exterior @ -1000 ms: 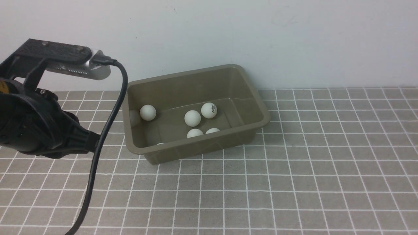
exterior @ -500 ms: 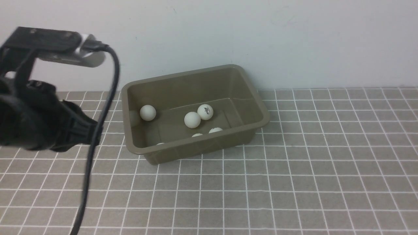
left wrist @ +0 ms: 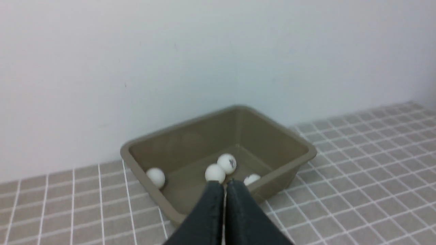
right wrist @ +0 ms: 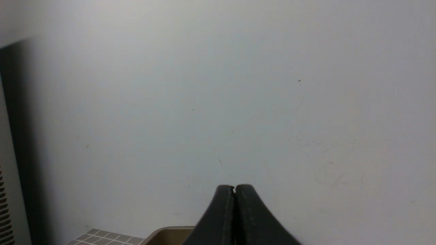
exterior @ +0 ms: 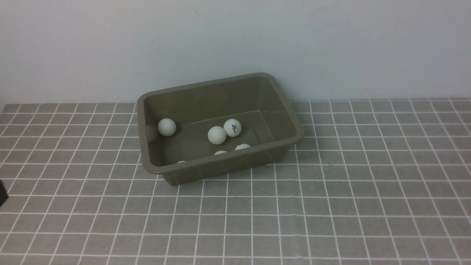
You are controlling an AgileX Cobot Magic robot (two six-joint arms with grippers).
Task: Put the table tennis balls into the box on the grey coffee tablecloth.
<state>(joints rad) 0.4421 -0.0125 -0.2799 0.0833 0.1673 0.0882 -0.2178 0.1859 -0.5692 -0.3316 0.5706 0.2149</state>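
Observation:
The olive-brown box (exterior: 279, 110) stands on the grey checked tablecloth (exterior: 331, 206) near the wall. Several white table tennis balls lie inside it: one (exterior: 166, 127) at the left wall, two touching in the middle (exterior: 216, 135) (exterior: 232, 127), others partly hidden behind the near wall (exterior: 242, 147). In the left wrist view the box (left wrist: 299, 149) and balls (left wrist: 215, 173) show beyond my left gripper (left wrist: 224, 183), which is shut and empty, held back from the box. My right gripper (right wrist: 234, 188) is shut and empty, facing the wall, with the box's rim (right wrist: 170, 234) below it.
A pale wall (exterior: 235, 44) rises right behind the box. The cloth runs to the front and to both sides of the box. A small dark bit of the left arm (exterior: 2, 193) shows at the front view's left edge.
My left arm has drawn back to the left and out of the front view. The balls in the box have shifted slightly and settled.

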